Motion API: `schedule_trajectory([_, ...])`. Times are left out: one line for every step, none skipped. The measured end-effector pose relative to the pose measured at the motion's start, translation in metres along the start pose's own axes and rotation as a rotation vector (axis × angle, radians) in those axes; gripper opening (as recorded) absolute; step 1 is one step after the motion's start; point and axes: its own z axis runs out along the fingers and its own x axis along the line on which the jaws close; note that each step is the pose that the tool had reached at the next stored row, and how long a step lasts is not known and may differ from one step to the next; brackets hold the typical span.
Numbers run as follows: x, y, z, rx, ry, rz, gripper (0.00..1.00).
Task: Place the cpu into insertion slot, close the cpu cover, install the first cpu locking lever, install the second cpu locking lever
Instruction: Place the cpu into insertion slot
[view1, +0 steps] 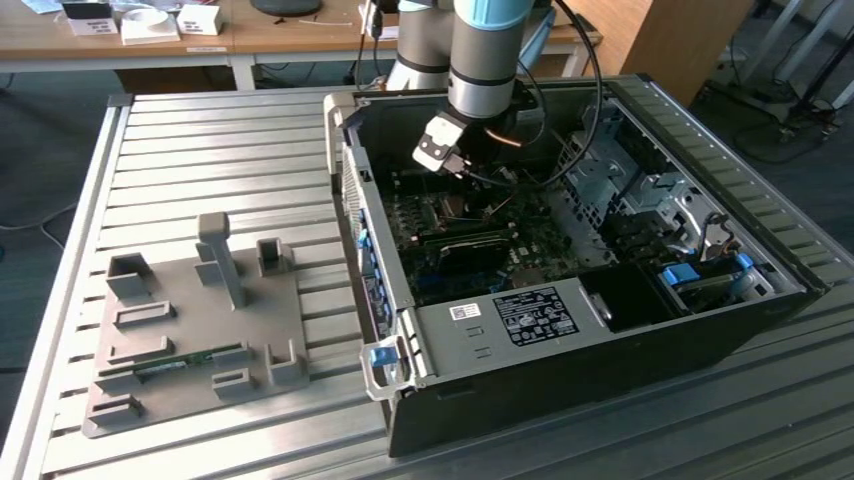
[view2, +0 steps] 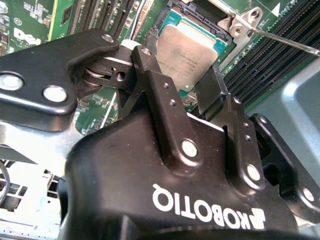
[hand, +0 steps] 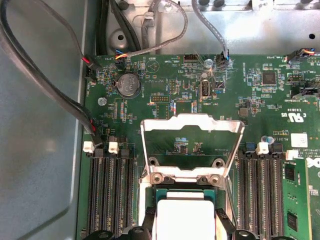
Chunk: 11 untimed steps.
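In the exterior view my gripper (view1: 454, 165) reaches down into the open grey computer case (view1: 561, 330), over the motherboard. Both wrist views show the cpu (view2: 187, 47) (hand: 185, 210), a pale silvery square, lying level in the insertion slot (view2: 175, 7) (hand: 146, 197). My gripper (view2: 177, 70) (hand: 185, 222) straddles it, with a black finger (hand: 148, 216) against each of two opposite sides. The cpu cover (hand: 192, 122), a silvery frame, stands raised on its hinge (view2: 241, 22) beyond the slot. A thin metal lever rod (view2: 285, 42) runs beside the slot.
Long black memory slots (hand: 110, 190) flank the socket on both sides. Black and grey cables (hand: 50, 90) run along the case wall. A grey fixture plate (view1: 200, 330) holding a memory stick (view1: 174, 365) lies on the slatted table at the exterior view's left.
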Motion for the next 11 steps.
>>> schedule_trajectory([0.0000,0.0000,0.0000,0.0000,0.0000,0.001,0.54])
schedule_trajectory([0.0000,0.0000,0.0000,-0.0002,0.0001,0.001,0.54])
schedule_trajectory([0.0001,0.0001,-0.0002,-0.0002,0.0001,0.002,0.54])
schedule_trajectory([0.0000,0.0001,-0.0004,0.0000,-0.0001,0.003,0.54])
schedule_trajectory([0.0000,0.0001,-0.0008,0.0000,-0.0003,0.003,0.54])
schedule_trajectory([0.0000,0.0001,-0.0010,0.0000,-0.0002,0.004,0.54])
schedule_trajectory([0.0000,0.0001,-0.0009,-0.0002,-0.0001,0.004,0.54])
schedule_trajectory([0.0000,0.0001,-0.0010,-0.0001,-0.0001,0.004,0.54])
schedule_trajectory([0.0000,0.0001,-0.0010,-0.0001,-0.0001,0.004,0.54])
schedule_trajectory([0.0000,0.0000,-0.0010,-0.0001,-0.0002,0.004,0.54])
schedule_trajectory([0.0000,-0.0009,-0.0010,-0.0001,-0.0004,0.005,0.54])
